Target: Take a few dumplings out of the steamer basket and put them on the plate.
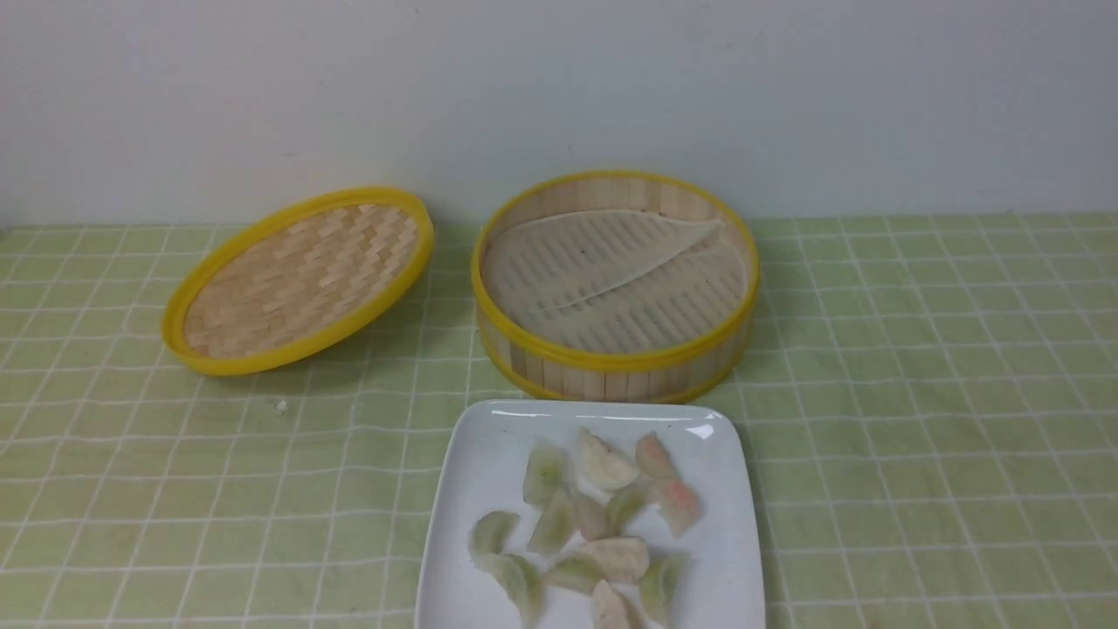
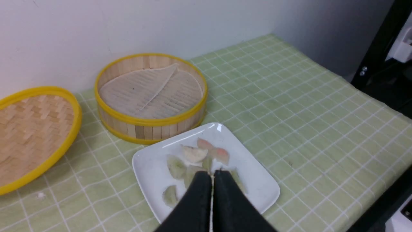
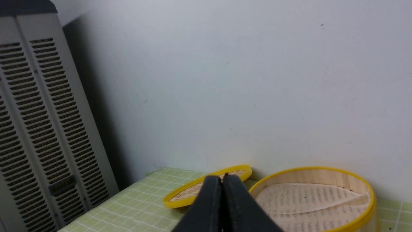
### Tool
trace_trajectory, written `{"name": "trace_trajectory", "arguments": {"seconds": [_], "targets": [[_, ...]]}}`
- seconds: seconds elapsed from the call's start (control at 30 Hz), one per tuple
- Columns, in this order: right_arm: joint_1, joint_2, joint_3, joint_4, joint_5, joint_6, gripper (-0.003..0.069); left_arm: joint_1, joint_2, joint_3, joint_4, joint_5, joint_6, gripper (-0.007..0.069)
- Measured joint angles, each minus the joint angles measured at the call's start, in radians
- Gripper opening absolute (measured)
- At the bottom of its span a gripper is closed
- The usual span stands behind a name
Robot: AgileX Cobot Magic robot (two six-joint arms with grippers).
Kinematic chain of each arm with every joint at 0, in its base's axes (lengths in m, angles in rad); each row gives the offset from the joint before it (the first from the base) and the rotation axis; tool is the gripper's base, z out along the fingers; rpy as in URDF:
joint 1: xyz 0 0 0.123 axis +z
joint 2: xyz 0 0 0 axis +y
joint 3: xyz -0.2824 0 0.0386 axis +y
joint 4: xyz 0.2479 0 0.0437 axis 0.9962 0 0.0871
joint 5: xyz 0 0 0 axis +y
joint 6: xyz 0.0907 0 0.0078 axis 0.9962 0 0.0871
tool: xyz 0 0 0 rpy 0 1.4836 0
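The steamer basket (image 1: 611, 360) stands at the back middle of the table, and only its pale ribbed liner (image 1: 611, 271) shows inside. Just in front of it lies the white square plate (image 1: 476, 467), holding cream-white dumplings (image 1: 605, 467) mixed with green-tinted and pink-tinted ones. Neither arm shows in the front view. In the left wrist view my left gripper (image 2: 212, 173) is shut and empty, above the plate (image 2: 149, 167) and its dumplings (image 2: 194, 154). In the right wrist view my right gripper (image 3: 222, 176) is shut and empty, raised beside the steamer basket (image 3: 322, 170).
The woven yellow-rimmed lid (image 1: 297, 279) leans tilted to the left of the basket, close to the back wall. A small crumb (image 1: 280, 406) lies on the green checked cloth. A grey vented cabinet (image 3: 38, 129) stands past the table's left end, and a black frame (image 2: 379, 48) at its right.
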Motion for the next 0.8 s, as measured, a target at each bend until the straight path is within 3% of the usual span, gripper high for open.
{"name": "trace_trajectory", "arguments": {"seconds": [0.57, 0.8], "targets": [[0.0, 0.0, 0.0, 0.0, 0.0, -0.001, -0.0015, 0.0, -0.135, 0.305, 0.026, -0.033, -0.002, -0.0006], [0.0, 0.0, 0.0, 0.0, 0.0, -0.004, -0.0015, 0.011, -0.14, 0.33, 0.076, -0.192, -0.001, -0.0006]]}}
